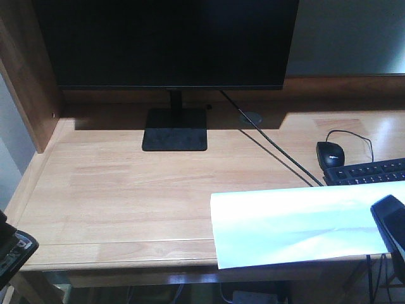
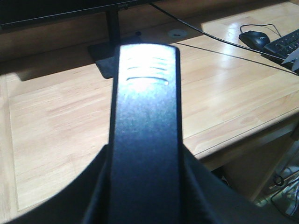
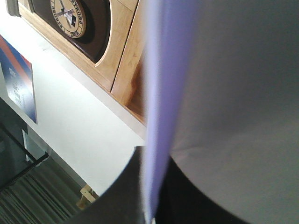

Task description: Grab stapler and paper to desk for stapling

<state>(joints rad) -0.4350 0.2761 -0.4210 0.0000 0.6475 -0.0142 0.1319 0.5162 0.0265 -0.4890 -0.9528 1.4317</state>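
**A:** What is the left gripper point(image 2: 145, 179) doing?

**B:** It is clamping the stapler point(image 2: 145, 93). In its wrist view the black body is running straight up the middle. The ridged end is pointing toward the monitor point(image 1: 171, 38), and a dark finger is pressing in on each side.

**A:** Is the stapler resting on the desk point(image 1: 126, 190)?

**B:** It is looking lifted, held off the desk's front left corner. In the front view only a dark corner of that arm is showing at the bottom left.

**A:** And the paper point(image 1: 297, 221)?

**B:** The right gripper point(image 1: 389, 221) is pinching it at its right end. The white sheet is stretching leftward from there across the desk's front right part, and its lower left corner is overhanging the front edge.

**A:** Is it lying on the wood?

**B:** I cannot tell whether it is touching. It is hiding the near edge of the keyboard point(image 1: 370, 171), and the mouse point(image 1: 330, 153) is sitting just left of the keyboard, behind the sheet.

**A:** Is the right wrist view adding anything?

**B:** The paper is filling most of it, blurred, with one edge running down between the dark jaws at the bottom. A wooden plaque point(image 3: 74, 18) with a round emblem is showing behind it.
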